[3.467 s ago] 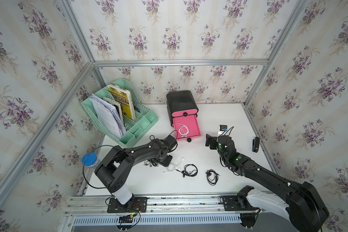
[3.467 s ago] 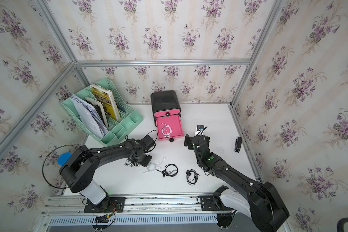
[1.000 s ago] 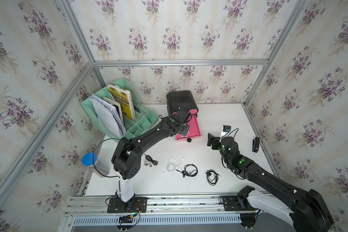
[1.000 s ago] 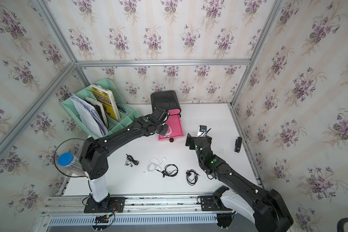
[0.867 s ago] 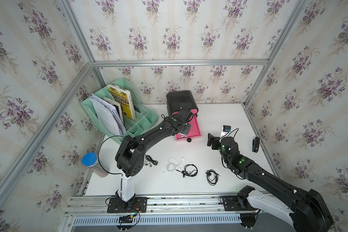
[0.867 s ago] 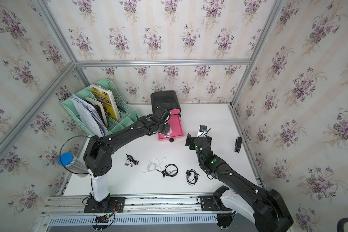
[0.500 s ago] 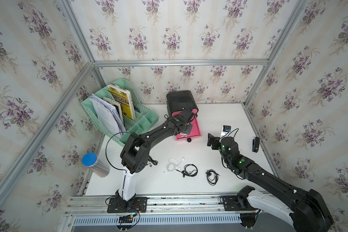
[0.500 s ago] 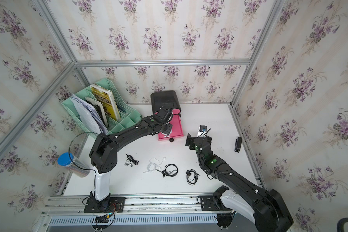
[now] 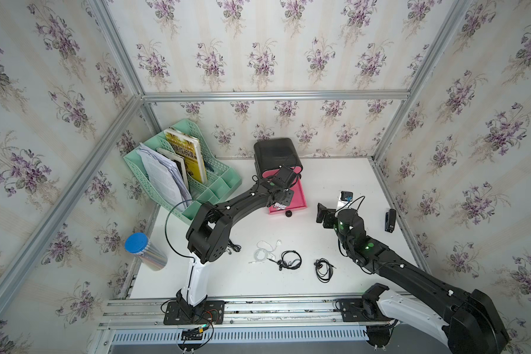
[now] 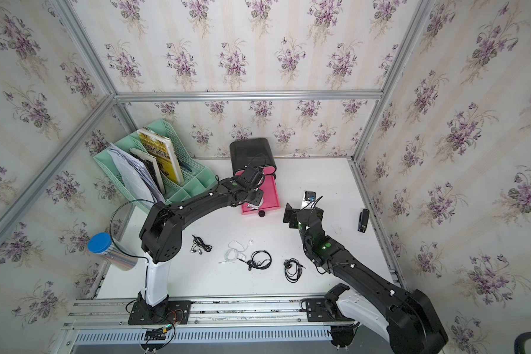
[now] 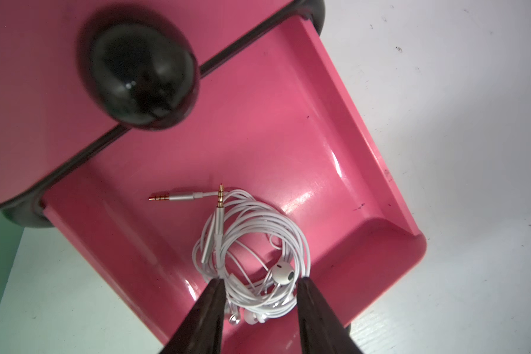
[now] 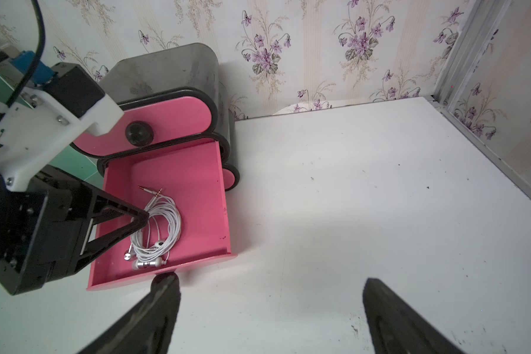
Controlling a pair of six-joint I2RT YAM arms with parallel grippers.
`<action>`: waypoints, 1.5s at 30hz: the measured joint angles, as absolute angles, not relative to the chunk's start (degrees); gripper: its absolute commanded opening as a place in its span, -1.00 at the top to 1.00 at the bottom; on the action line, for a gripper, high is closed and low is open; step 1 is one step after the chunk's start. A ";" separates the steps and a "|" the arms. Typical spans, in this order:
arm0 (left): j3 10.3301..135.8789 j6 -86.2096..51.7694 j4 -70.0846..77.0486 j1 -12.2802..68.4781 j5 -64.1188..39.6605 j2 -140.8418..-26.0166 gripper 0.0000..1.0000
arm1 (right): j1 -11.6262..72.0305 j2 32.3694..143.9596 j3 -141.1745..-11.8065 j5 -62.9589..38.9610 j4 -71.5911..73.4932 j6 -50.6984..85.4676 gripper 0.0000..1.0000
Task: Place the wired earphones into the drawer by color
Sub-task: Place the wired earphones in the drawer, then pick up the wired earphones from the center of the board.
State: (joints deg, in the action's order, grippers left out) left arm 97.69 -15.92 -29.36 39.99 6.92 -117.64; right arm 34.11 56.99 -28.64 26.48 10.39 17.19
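The pink drawer (image 9: 299,196) (image 10: 272,193) stands pulled out of the black cabinet (image 9: 276,150). White wired earphones (image 11: 252,245) (image 12: 160,226) lie coiled on its floor, two jack plugs showing. My left gripper (image 11: 259,282) (image 9: 284,199) hangs over the drawer, open, its fingertips either side of that white coil. On the table lie one more white bundle (image 9: 265,249) (image 10: 236,249) and three black bundles (image 10: 200,243) (image 9: 290,260) (image 9: 324,269). My right gripper (image 12: 269,283) (image 9: 322,213) is open and empty, well above the table just right of the drawer's front.
A mint green file rack (image 9: 215,184) with papers and books stands at the back left. A shiny can with a blue lid (image 9: 141,251) stands at the table's left edge. A black stapler (image 9: 390,220) rests near the right wall.
My left arm came from the table up over the drawer, and in the last half second its jaws parted around the white coil. The right arm has stayed put.
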 measured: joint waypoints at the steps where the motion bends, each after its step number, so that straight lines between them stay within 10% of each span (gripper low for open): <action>1: 97.47 -16.14 -29.36 39.99 6.92 -117.01 -0.05 | 34.11 57.01 -28.60 26.48 10.39 17.19 -0.94; 16: 75.18 -18.39 -25.10 39.72 9.34 -89.89 -0.99 | 34.06 59.31 -28.69 18.11 11.33 16.25 -0.88; 30: 45.15 -16.21 -19.97 36.03 17.45 -61.60 -0.98 | 38.61 71.20 -40.40 -7.44 3.73 14.55 -0.69; 45: 33.52 -13.93 -15.73 35.92 27.59 -47.70 -0.98 | 54.59 90.11 -51.94 -11.42 -7.97 13.74 -0.31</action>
